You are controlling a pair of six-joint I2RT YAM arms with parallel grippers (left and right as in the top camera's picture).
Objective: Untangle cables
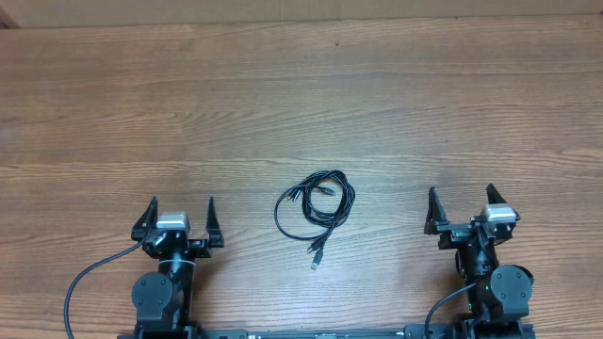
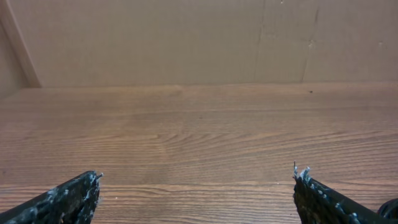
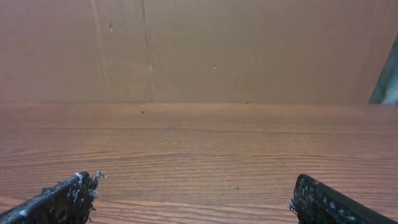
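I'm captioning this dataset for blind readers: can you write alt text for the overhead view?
A small tangled coil of thin black cables lies on a wooden table, roughly midway between two robot grippers near the picture's bottom edge. The left gripper and the right gripper both stand open and empty, apart from the cables.

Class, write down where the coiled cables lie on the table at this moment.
Overhead view: the cables lie coiled on the table near its middle, between the left gripper and the right gripper, touching neither.
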